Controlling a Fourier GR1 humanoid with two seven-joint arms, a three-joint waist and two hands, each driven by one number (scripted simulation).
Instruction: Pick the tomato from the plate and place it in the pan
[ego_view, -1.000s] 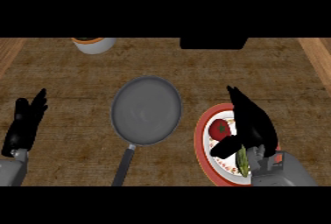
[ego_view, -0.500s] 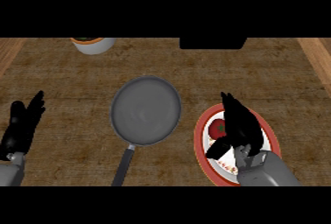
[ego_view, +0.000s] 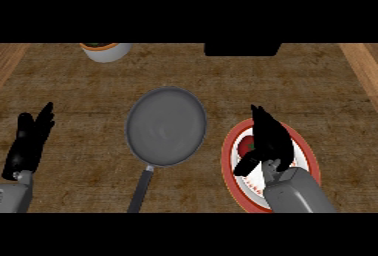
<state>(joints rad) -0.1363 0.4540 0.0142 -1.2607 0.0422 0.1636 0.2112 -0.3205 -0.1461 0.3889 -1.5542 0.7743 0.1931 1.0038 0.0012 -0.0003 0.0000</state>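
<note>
Hovering over the red-rimmed plate (ego_view: 235, 172), the right hand (ego_view: 270, 137) stretches its fingers straight toward the far edge of the counter (ego_view: 310, 95), with the thumb angled down and to the left; the hand is released and grasps nothing. The tomato (ego_view: 249, 144) lies on the plate's white centre, just left of the fingers and partly hidden beneath them, so whether the hand touches it cannot be told. A small dark green spot shows on the tomato's visible red surface. The pan (ego_view: 166, 126), grey and round, sits on the counter just left of the plate, its bowl holding nothing and its dark handle pointing toward the near edge. The left hand (ego_view: 28, 142) rests near the left edge of the view, well apart from the pan, fingers straight and up, holding nothing. A white bowl (ego_view: 108, 51) with an orange inner rim stands at the far edge of the counter, left of centre; its contents cannot be made out. A dark object (ego_view: 242, 49) sits at the far edge, right of centre. No label or writing can be read anywhere.
</note>
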